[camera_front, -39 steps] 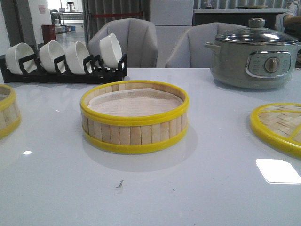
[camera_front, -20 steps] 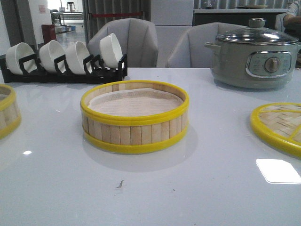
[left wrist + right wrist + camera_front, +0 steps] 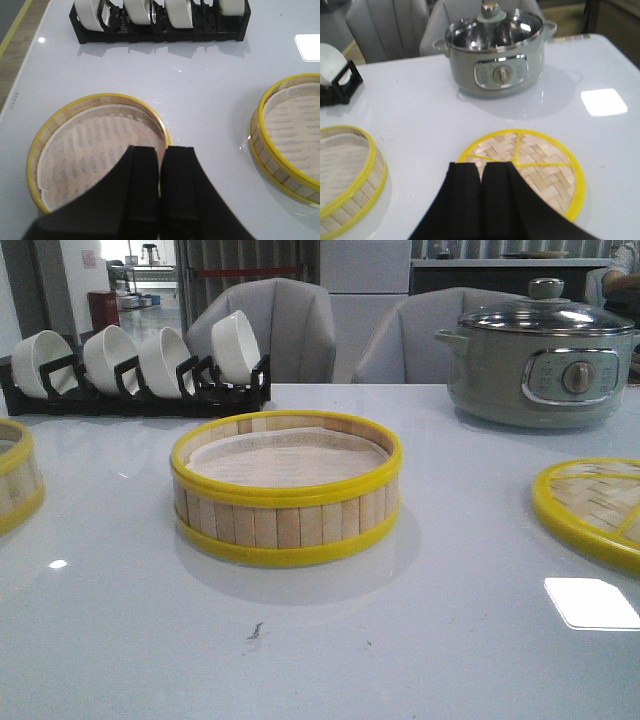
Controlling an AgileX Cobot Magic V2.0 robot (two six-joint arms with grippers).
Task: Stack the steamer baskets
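Observation:
One steamer basket [image 3: 286, 490] stands at the table's middle, with yellow rims and a pale liner; it also shows in the left wrist view [image 3: 290, 137] and the right wrist view [image 3: 345, 175]. The second steamer basket [image 3: 15, 480] is cut off at the left edge and lies partly hidden by the gripper in the left wrist view [image 3: 85, 145]. My left gripper [image 3: 160, 152] is shut and empty, held above that basket's near rim. My right gripper [image 3: 481, 167] is shut and empty above the edge of the woven lid [image 3: 540, 165]. Neither gripper shows in the front view.
A black rack of white bowls [image 3: 140, 365] stands at the back left. A grey electric pot with a glass lid [image 3: 540, 355] stands at the back right. The woven lid [image 3: 595, 510] lies at the right edge. Grey chairs stand behind the table.

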